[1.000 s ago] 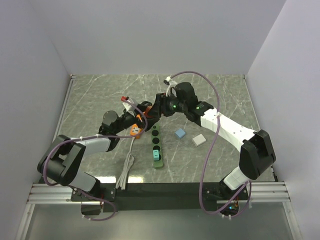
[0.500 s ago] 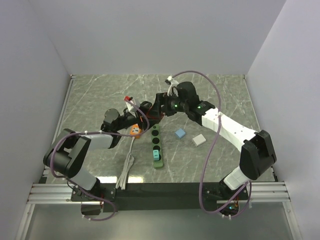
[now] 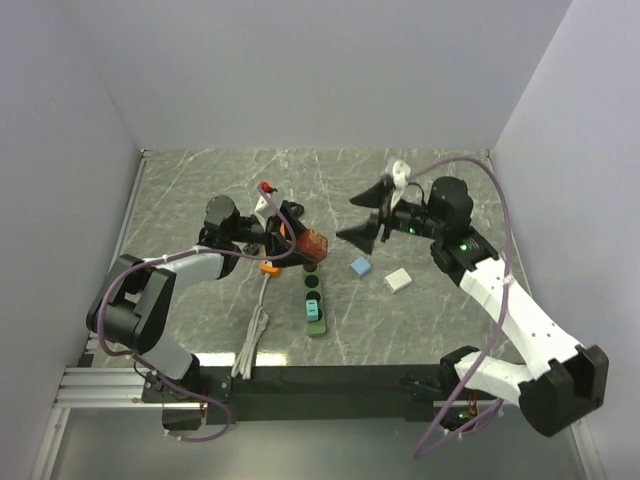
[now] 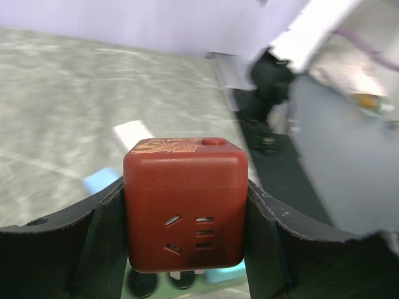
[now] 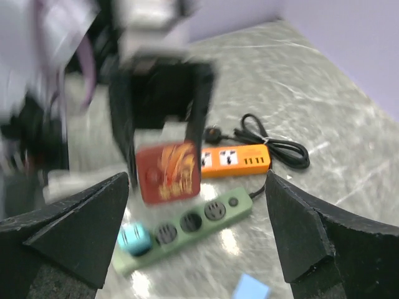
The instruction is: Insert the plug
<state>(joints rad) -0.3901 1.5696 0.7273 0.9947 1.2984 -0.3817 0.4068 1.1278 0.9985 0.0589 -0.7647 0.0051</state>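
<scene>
Hovering above the far end of the strip (image 3: 314, 300) in the top view, the red plug (image 3: 311, 244) is clamped in the left jaws. The right jaws gape empty, well apart. The left wrist view shows the grip on both flanks, the plug's underside barely showing. The right wrist view shows the free sockets beside the teal plug (image 5: 134, 238). The step in hand looks like alignment; next, pass the plug to the right jaws.
</scene>
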